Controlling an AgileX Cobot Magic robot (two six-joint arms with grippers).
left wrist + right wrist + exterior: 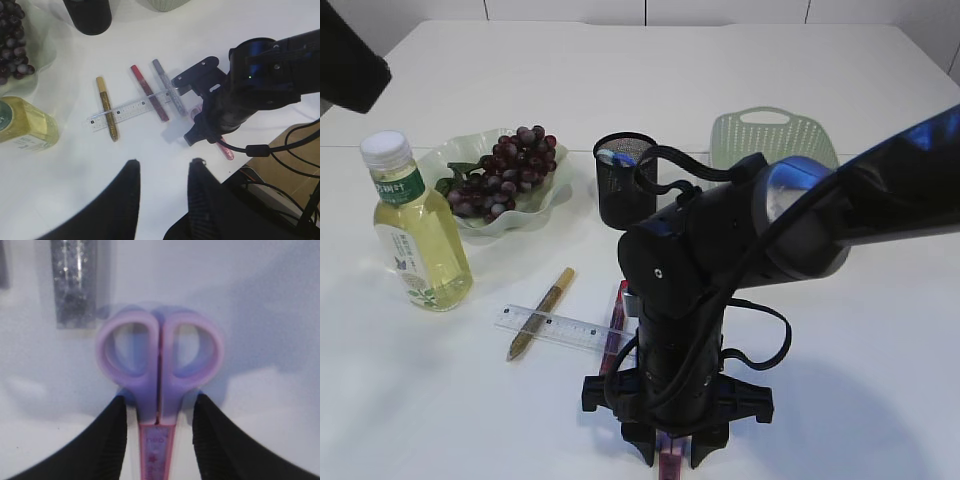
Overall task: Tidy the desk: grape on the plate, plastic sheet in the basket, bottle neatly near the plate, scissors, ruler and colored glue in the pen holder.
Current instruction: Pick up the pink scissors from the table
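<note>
Purple-handled scissors point(159, 360) lie flat on the table near its front edge. My right gripper point(160, 397) is lowered over them, open, one finger on each side of the neck with a thin gap on both sides. Its fingers point(640, 445) reach the table. A clear ruler point(127, 110) lies across a gold glue tube point(107, 107), a red one point(149, 92) and a grey one point(167, 85). The grapes point(505, 170) are on the green plate point(440, 158), and the bottle point(415, 225) stands upright beside it. My left gripper point(165, 162) hovers open and empty. The plastic sheet is out of view.
A black mesh pen holder point(625, 180) stands behind the glue tubes. A green basket point(770, 140) sits at the back right. The right arm point(720, 250) hides the table's middle front. The table's front edge point(280, 132) runs just past the scissors.
</note>
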